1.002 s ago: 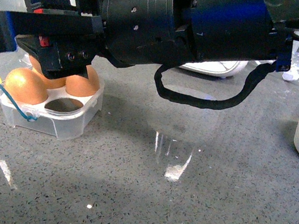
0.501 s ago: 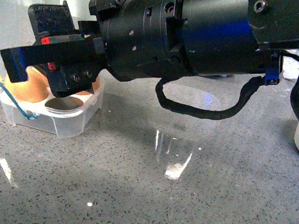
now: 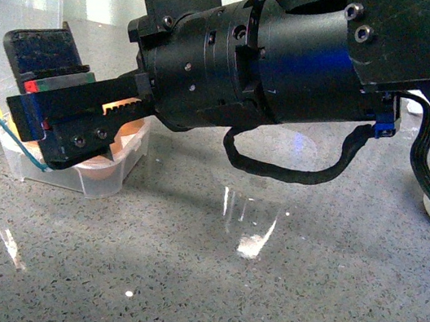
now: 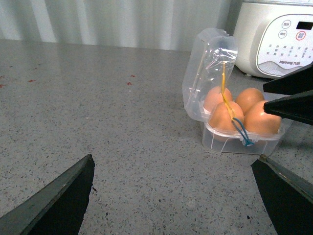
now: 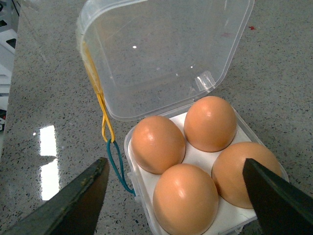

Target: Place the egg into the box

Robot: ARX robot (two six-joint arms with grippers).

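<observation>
On the left of the counter, the right gripper point(image 5: 174, 164) hangs wide open and empty above the box point(image 5: 198, 156). An egg point(image 5: 185, 198) sits in each of its cups. The left gripper point(image 4: 172, 159) gapes empty too. The danger is a low finger clipping an egg or snagging the yellow cord point(image 5: 100, 105) and dragging the box.

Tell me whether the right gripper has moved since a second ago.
Yes. The right gripper has dropped lower, now covering most of the box it hovered above.
</observation>
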